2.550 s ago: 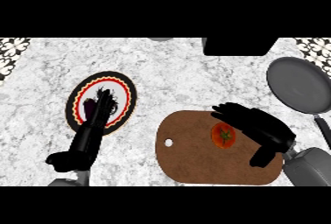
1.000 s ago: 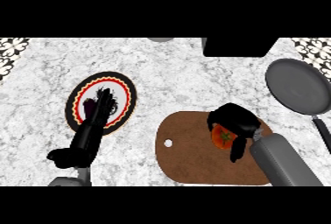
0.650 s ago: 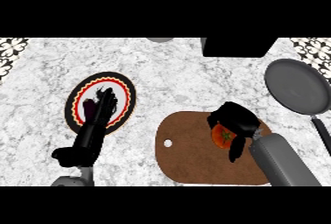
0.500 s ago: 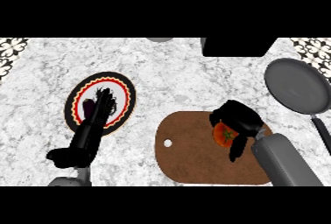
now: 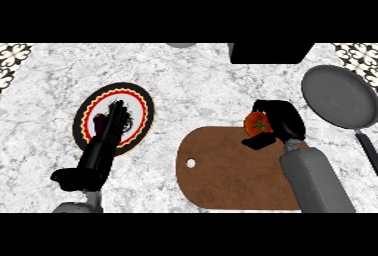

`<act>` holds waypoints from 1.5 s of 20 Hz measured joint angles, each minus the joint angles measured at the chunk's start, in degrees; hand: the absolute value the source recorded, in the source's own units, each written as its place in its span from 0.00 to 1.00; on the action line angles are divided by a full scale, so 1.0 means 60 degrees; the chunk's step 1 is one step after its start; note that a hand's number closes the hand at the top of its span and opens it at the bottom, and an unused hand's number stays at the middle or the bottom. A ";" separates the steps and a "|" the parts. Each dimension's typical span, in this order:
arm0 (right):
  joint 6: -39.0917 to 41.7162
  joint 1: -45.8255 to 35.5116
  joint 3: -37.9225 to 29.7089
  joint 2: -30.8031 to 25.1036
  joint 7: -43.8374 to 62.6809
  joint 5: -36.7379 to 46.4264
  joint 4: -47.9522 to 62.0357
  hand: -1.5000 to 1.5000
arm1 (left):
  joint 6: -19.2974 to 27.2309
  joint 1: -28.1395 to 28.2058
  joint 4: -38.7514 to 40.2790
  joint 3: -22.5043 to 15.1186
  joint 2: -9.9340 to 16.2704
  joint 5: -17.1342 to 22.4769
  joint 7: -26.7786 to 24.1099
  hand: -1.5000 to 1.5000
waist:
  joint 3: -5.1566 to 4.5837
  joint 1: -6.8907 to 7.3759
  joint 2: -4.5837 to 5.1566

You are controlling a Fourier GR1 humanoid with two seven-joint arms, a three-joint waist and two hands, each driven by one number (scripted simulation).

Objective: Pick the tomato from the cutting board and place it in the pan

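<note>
On the marbled grey-white desk, right of centre, lies the brown rounded wooden cutting board, a small hole near its left edge. My right hand sits at the board's far right corner, black fingers and thumb curled round the small red tomato with a green stalk. Tomato shows on the left side of the hand, over the board's far edge; whether it touches the wood I cannot tell. Grey right forearm runs from the hand toward the near edge of the view, crossing the board's right side.

Right of the hand, apart from it: the round dark grey metal pan, its dark handle slanting toward the near right. Nothing lies inside the pan. Tomato and pan are separated by a strip of bare desk.

Left side of the desk: the round black plate with a red and cream scalloped rim. My left hand lies across it, fingers straight and pressed together, pointing away toward the far side, holding nothing. Left forearm leads back to the near left.

Far edge: a black rectangular block right of centre, and a small grey rounded shape cut by the view's edge. Black-and-white patterned tiles show at both far corners.
</note>
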 measured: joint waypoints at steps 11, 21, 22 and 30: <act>-0.2022 -0.0765 -0.0473 0.1028 0.4355 0.1234 -0.2027 1.00 | 0.0019 0.0249 -0.0309 -0.0184 -0.0115 -0.0104 0.0053 0.50 | 0.0037 0.0060 0.0019; -0.3580 -0.1087 -0.2418 0.0157 0.3998 -0.0282 -0.1318 1.00 | 0.0004 0.0070 -0.0105 -0.0129 -0.0226 -0.0192 -0.0020 0.50 | 0.0049 0.0116 0.0074; -0.3814 -0.1225 -0.2646 -0.0062 0.3767 -0.0432 -0.0919 1.00 | 0.0017 0.0104 -0.0069 -0.0143 -0.0259 -0.0213 -0.0081 0.50 | 0.0049 0.0134 0.0080; -0.6077 -0.1729 -0.3884 -0.1742 0.1867 -0.0744 0.2082 1.00 | -0.0286 -0.0117 -0.0100 0.0014 -0.0111 -0.0024 0.0063 0.50 | 0.0061 0.0269 0.0141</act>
